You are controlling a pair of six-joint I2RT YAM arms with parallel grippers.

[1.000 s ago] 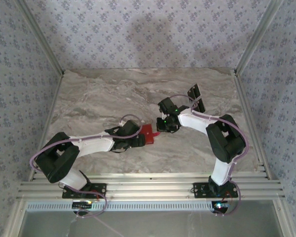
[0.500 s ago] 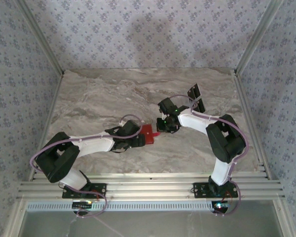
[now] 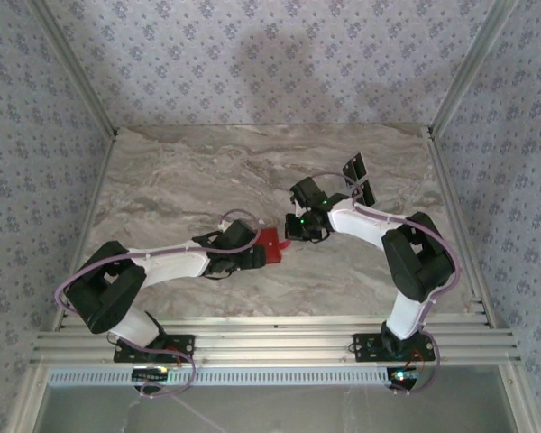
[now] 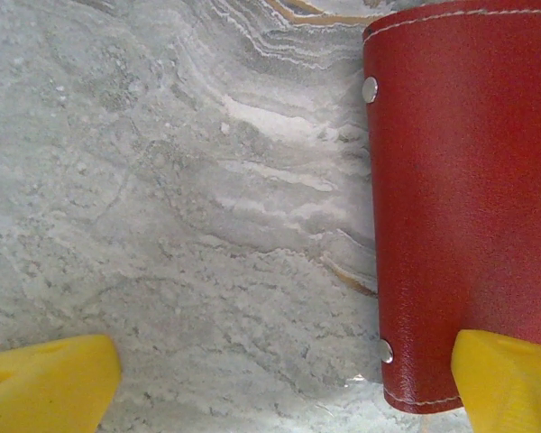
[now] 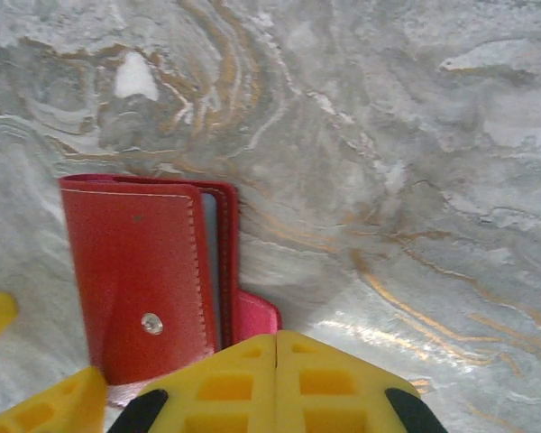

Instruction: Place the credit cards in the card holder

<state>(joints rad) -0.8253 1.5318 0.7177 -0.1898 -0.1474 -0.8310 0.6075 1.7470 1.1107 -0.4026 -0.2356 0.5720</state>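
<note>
Red card holder (image 3: 269, 242) on the marble counter (image 3: 180, 180), between both arms. Left end effector (image 4: 275, 388) spread, one finger at the holder's edge. Right end effector (image 5: 275, 379) pressed together beside the holder's tab. Credit cards (image 3: 353, 168) farther back.

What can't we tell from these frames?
- Card holder contents: right wrist view, closed flaps hide the pockets beyond a grey sliver.
- Credit cards count: top view, too small and dark to separate.
- Card holder's right side: left wrist view, cut by the frame edge; one of the left fingers covers its lower corner.
</note>
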